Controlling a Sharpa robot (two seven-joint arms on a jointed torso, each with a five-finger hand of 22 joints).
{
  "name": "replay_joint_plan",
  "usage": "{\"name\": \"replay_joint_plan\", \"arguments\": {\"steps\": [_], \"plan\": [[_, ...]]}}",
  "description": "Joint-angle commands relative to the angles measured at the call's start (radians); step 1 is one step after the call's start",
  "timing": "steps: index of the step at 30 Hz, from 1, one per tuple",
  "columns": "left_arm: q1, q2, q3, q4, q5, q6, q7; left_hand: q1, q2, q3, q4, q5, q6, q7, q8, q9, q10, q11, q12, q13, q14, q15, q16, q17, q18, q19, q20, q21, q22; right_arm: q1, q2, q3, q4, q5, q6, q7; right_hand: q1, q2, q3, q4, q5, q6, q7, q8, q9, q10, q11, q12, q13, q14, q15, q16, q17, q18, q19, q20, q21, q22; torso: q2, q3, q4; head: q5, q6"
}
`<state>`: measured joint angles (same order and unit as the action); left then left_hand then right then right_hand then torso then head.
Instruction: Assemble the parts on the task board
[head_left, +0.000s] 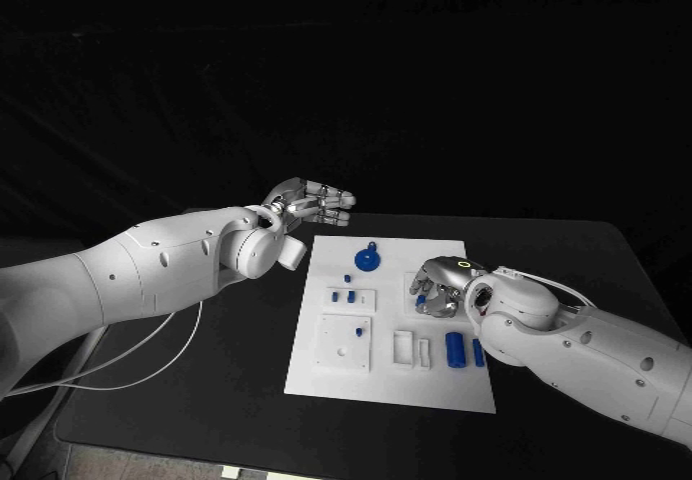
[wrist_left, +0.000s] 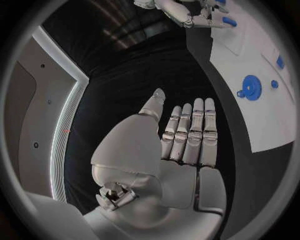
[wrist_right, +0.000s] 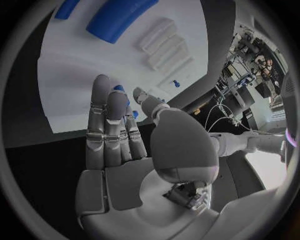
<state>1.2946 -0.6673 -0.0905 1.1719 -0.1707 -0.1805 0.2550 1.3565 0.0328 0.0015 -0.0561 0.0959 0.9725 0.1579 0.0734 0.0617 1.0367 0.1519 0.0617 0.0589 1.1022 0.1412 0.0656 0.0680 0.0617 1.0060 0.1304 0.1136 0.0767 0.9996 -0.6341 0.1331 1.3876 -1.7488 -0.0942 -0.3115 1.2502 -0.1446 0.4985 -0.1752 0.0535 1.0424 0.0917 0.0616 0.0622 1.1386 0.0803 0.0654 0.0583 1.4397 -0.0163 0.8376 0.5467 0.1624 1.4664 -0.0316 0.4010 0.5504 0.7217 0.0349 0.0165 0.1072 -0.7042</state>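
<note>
The white task board (head_left: 387, 375) lies in the middle of the black table. On it are a round blue disc part (head_left: 368, 261), small blue pegs (head_left: 340, 296) and two blue cylinders (head_left: 457, 350). My right hand (head_left: 440, 285) hovers over the board's right side, fingers curled in towards the thumb. A small blue piece (wrist_right: 120, 89) shows between its thumb and fingers; I cannot tell whether it is pinched or lies on the board (wrist_right: 75, 75) beneath. My left hand (head_left: 310, 203) is raised beyond the board's far left corner. It (wrist_left: 184, 135) is flat and holds nothing. The disc (wrist_left: 251, 87) lies off to its side.
White blocks (head_left: 346, 343) and a smaller white holder (head_left: 411, 350) sit on the near half of the board. The cylinder (wrist_right: 119, 20) and white ribbed blocks (wrist_right: 165, 45) lie beyond my right fingertips. Bare black table (head_left: 216, 380) surrounds the board.
</note>
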Motion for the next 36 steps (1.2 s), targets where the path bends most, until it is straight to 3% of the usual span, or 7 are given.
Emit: {"name": "replay_joint_plan", "arguments": {"steps": [1,8,17,23,36], "plan": [[0.0,0.001,0.001,-0.002,0.007,0.013,0.008,-0.002,0.009,-0.003,-0.005,-0.004,0.005,0.0,-0.001,0.001,0.002,0.003,-0.003,0.0,-0.002,0.002,-0.003,0.0,0.015,0.002,0.001,-0.002,0.0,0.0,0.002,-0.001,0.002,-0.026,-0.018,-0.006,-0.016,0.0,0.022,-0.003,-0.006,0.013,0.002,0.001,0.0,0.006,0.0,-0.004,0.0,0.006,-0.003,0.002,0.003,-0.014,0.037,-0.012,0.005,0.001,-0.001,0.0,-0.0006,0.001,-0.001],[0.0,0.001,0.001,-0.004,0.007,0.012,0.006,0.0,0.007,-0.004,-0.009,-0.004,0.002,0.001,-0.002,0.001,0.0,0.003,-0.003,0.0,-0.002,0.002,-0.004,0.0,0.015,0.002,0.001,-0.002,-0.001,0.0,0.008,-0.011,-0.001,-0.05,-0.028,-0.029,-0.017,0.019,0.083,-0.009,-0.006,0.078,0.015,0.006,0.003,0.064,-0.014,0.001,0.0,0.006,-0.012,0.001,0.005,-0.02,0.035,-0.018,0.009,0.007,-0.001,-0.0004,-0.0011,0.003,0.0],[0.0,0.001,0.001,-0.004,0.007,0.009,0.003,-0.001,0.008,-0.003,-0.008,-0.003,0.001,0.001,-0.001,0.001,-0.002,0.004,-0.003,0.0,-0.004,0.003,-0.004,0.0,0.015,0.001,0.001,-0.003,-0.001,0.0,0.019,-0.029,-0.01,-0.076,-0.031,-0.045,-0.023,0.018,0.134,-0.03,-0.006,0.094,0.016,0.002,0.002,0.066,-0.013,-0.004,0.0,0.004,-0.013,-0.002,0.009,-0.026,0.025,-0.023,0.017,0.026,-0.001,-0.0003,-0.001,0.004,-0.003],[0.0,0.001,0.001,-0.004,0.007,0.008,0.0,-0.001,0.006,-0.004,-0.008,-0.003,-0.002,0.003,-0.002,0.001,-0.006,0.005,-0.003,0.0,-0.007,0.004,-0.004,0.0,0.014,-0.002,0.002,-0.004,-0.001,-0.001,0.022,-0.032,-0.013,-0.082,-0.034,-0.044,-0.026,0.02,0.145,-0.036,-0.006,0.103,0.015,0.002,0.002,0.069,-0.014,-0.003,0.0,0.003,-0.012,-0.003,0.011,-0.025,0.02,-0.022,0.021,0.04,-0.001,-0.0015,-0.0007,0.003,-0.003],[0.0,0.0,0.001,-0.005,0.006,0.011,-0.005,0.0,0.008,-0.002,-0.006,-0.005,0.002,0.001,-0.001,0.001,-0.003,0.003,-0.003,0.0,0.01,-0.001,-0.003,0.001,0.011,-0.002,-0.001,-0.004,-0.001,-0.001,0.024,-0.034,-0.014,-0.079,-0.027,-0.039,-0.015,0.035,0.142,-0.047,-0.006,0.13,0.011,0.002,0.002,0.095,-0.022,-0.003,0.0,0.002,-0.018,0.001,0.019,-0.031,0.013,-0.026,0.028,0.065,0.0,-0.0006,-0.0011,0.001,-0.007]]}}
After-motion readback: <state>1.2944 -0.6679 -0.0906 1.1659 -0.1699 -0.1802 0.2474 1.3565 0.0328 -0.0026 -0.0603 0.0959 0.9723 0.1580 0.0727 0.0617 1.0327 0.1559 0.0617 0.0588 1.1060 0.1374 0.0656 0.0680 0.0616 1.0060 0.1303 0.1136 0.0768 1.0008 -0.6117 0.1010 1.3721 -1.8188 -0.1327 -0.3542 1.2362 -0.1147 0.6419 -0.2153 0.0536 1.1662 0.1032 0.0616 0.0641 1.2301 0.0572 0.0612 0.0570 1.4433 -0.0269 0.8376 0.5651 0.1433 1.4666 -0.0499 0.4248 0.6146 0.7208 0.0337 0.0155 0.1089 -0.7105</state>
